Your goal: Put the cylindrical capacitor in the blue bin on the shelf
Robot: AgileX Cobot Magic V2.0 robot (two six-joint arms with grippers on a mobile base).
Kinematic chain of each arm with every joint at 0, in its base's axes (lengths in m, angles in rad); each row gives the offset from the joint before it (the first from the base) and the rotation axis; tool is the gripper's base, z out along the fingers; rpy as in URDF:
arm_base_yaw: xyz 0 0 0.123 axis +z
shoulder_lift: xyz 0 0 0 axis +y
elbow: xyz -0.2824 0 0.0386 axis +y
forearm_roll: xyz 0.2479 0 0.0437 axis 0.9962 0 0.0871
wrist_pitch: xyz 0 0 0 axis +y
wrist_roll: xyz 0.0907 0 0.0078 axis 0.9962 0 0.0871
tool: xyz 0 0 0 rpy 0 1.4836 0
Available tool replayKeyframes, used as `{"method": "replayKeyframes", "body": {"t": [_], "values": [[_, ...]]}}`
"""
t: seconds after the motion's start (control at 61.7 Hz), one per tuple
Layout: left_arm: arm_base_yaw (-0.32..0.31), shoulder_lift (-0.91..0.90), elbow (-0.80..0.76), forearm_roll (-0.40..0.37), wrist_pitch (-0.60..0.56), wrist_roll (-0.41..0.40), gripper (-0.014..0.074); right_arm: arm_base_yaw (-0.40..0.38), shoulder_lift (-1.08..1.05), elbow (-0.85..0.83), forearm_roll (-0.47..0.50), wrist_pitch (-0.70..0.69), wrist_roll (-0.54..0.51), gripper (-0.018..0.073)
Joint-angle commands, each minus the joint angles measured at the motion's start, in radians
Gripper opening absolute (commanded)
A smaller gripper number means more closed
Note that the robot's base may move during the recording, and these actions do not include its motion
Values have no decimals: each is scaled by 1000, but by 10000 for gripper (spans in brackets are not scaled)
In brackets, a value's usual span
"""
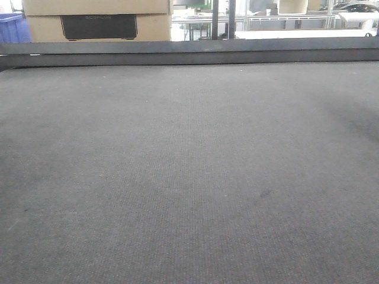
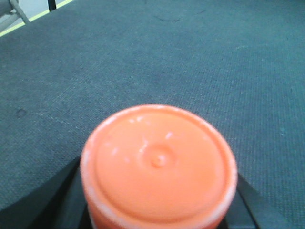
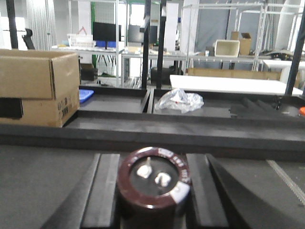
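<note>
In the right wrist view, the cylindrical capacitor (image 3: 153, 179) is a squat dark brown cylinder with two metal terminals on its black top. My right gripper (image 3: 153, 164) is shut on it, with one black finger (image 3: 106, 191) against each side. It hangs above the dark grey mat. My left gripper (image 2: 157, 207) is shut on an orange round-topped cylinder (image 2: 158, 164) that fills the lower part of the left wrist view. Neither gripper shows in the front view. Part of a blue bin (image 1: 10, 28) shows at the far left behind the table. The shelf is out of view.
The dark grey mat (image 1: 189, 177) ends in a raised black rim (image 1: 189, 54) at the far edge. A cardboard box (image 1: 98, 21) stands behind the rim on the left. Beyond lie a crumpled plastic bag (image 3: 179, 101), a flat blue piece (image 3: 86, 96) and metal racks.
</note>
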Motion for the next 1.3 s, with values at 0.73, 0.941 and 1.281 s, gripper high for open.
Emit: {"method": "replayKeyframes", "body": {"t": [0.73, 0.941, 1.281], "values": [[-102, -667, -40, 268, 766, -3, -111, 0, -89, -4, -3, 624, -2, -127], [-176, -860, -40, 243, 1006, -1, -111, 0, -166, 0, -3, 745, -2, -127], [-186, -1144, -40, 220, 1299, -1, -111, 0, -363, 54, 3, 848, -2, -127]]}}
